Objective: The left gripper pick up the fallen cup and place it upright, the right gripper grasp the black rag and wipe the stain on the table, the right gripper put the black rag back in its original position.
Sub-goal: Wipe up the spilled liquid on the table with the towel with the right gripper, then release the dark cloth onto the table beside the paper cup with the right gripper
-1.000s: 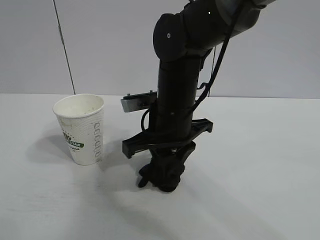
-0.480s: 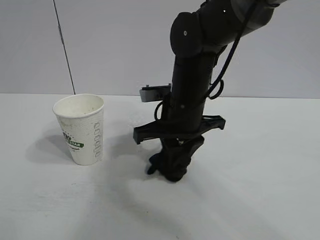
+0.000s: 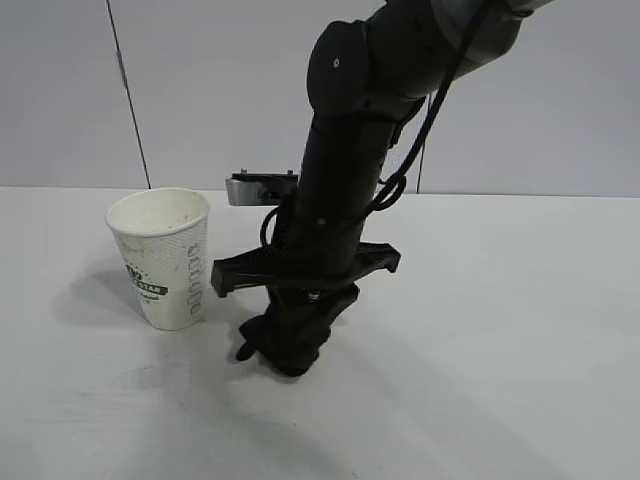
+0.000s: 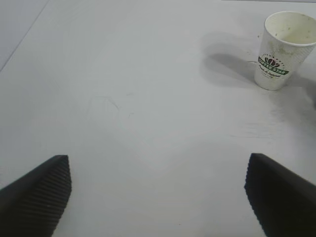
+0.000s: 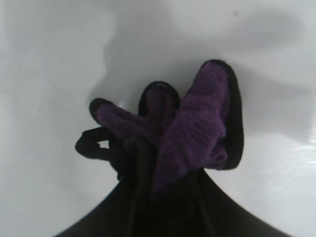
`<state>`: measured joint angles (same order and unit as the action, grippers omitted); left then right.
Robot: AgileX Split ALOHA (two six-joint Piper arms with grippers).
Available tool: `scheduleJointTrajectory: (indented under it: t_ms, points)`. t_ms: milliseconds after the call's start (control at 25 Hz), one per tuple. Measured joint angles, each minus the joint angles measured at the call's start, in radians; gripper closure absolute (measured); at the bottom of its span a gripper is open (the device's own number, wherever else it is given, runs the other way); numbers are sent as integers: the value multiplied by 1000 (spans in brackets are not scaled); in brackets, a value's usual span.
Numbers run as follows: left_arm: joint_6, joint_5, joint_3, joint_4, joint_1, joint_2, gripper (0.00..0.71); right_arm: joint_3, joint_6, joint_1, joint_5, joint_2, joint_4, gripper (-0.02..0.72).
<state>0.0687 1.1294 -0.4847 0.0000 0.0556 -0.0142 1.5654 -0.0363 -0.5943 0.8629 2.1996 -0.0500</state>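
From the outside camera, the right gripper (image 3: 283, 358) pointed straight down at centre frame, its fingers clamped on the black rag (image 3: 262, 345) and pressing it onto the white tabletop (image 3: 500, 330). And there was the cup (image 3: 162, 257), upright at the left of the frame, just beside the arm, green logo band facing out, not touching the rag. A grey wall filled the background.

Over to the left wrist camera: the left gripper (image 4: 158, 195) hung above bare tabletop, its fingers (image 4: 37, 195) spread wide at the two lower corners with nothing between them. The cup (image 4: 282, 49) stood in the upper right corner, well away, brown splashes inside its rim and a few specks on the tabletop around it.

Now the right wrist camera: the rag (image 5: 187, 131) bunched in the middle of the frame, held in the closed fingers at the bottom edge, folds splaying out against the tabletop. I could not make out the stain in any view.
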Motion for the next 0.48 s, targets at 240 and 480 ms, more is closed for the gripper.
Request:
scheduleJointTrajectory:
  t_ms: [240, 480]
  points:
    - [0, 0, 0, 0, 0, 0, 24, 0, -154, 72, 51, 0, 239, 554]
    - [0, 0, 0, 0, 0, 0, 24, 0, -161, 123, 59, -13, 211, 554]
